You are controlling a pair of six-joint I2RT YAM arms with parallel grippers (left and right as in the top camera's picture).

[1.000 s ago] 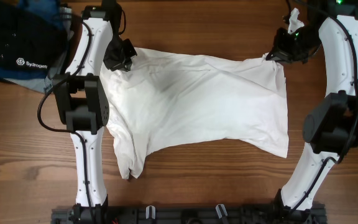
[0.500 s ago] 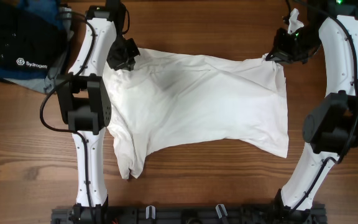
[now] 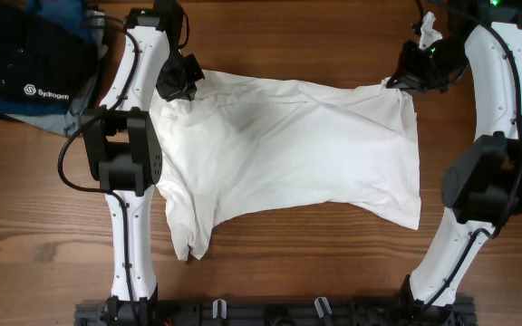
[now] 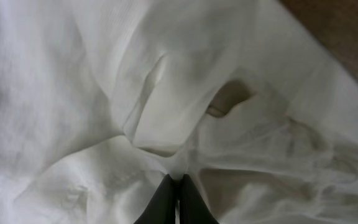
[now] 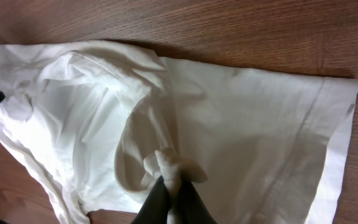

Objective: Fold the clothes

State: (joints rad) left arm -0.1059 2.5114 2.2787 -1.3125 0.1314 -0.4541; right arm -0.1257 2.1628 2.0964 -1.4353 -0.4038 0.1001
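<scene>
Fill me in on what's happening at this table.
Two robot arms are working on a white garment spread across the wooden table. The left gripper is shut on the cloth at one far corner, and the right gripper pinches a bunched bit at the other far corner. The garment lies mostly flat and wrinkled, with no fold made yet. A dark folded stack sits apart at the far left.
</scene>
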